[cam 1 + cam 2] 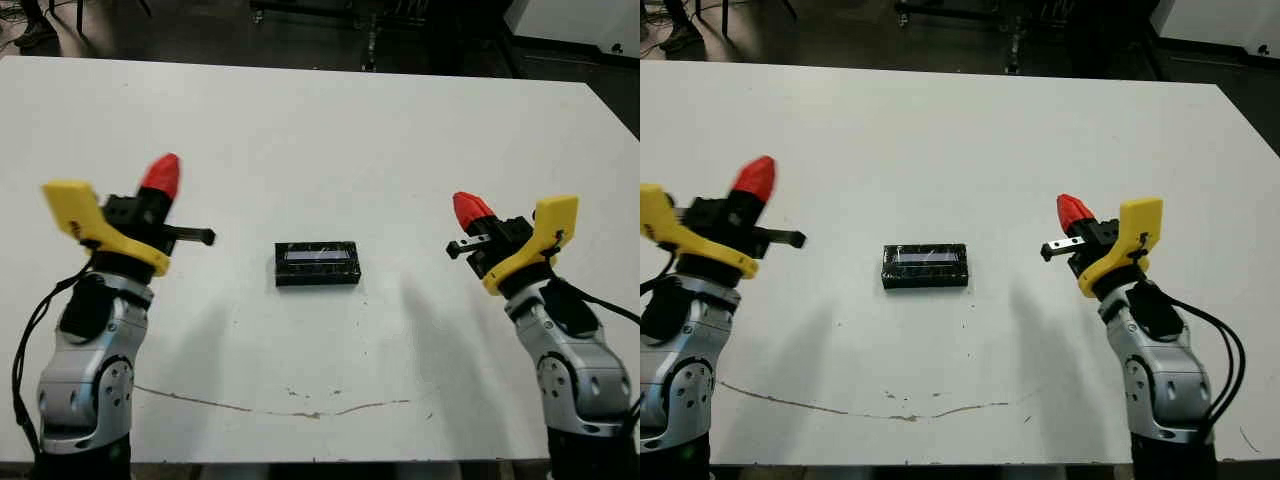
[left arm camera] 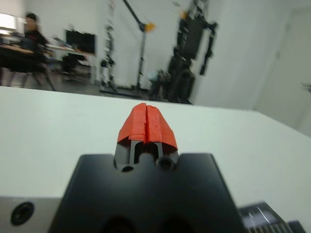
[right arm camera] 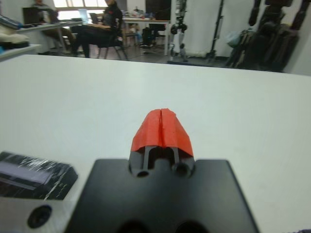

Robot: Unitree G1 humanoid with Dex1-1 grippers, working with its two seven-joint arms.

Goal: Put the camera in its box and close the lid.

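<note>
Resting closed on the surface point(image 1: 320, 130), the glossy lid point(image 1: 317, 263) looks rigid, light, slippery; both hands, left hand point(image 1: 160, 177) and right hand point(image 1: 470, 210), pinched shut, hold nothing

obstacle: lid point(image 1: 317, 263) mid-table | both sides, front, back: open tabletop point(image 1: 330, 140)

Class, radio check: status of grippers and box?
Left gripper shut, right gripper shut, both empty. Box between them, lid on. Nothing in the way.

No legible text, label, brand, number or sign is recorded on the glossy black rectangular lid point(image 1: 317, 264) or elsewhere.
</note>
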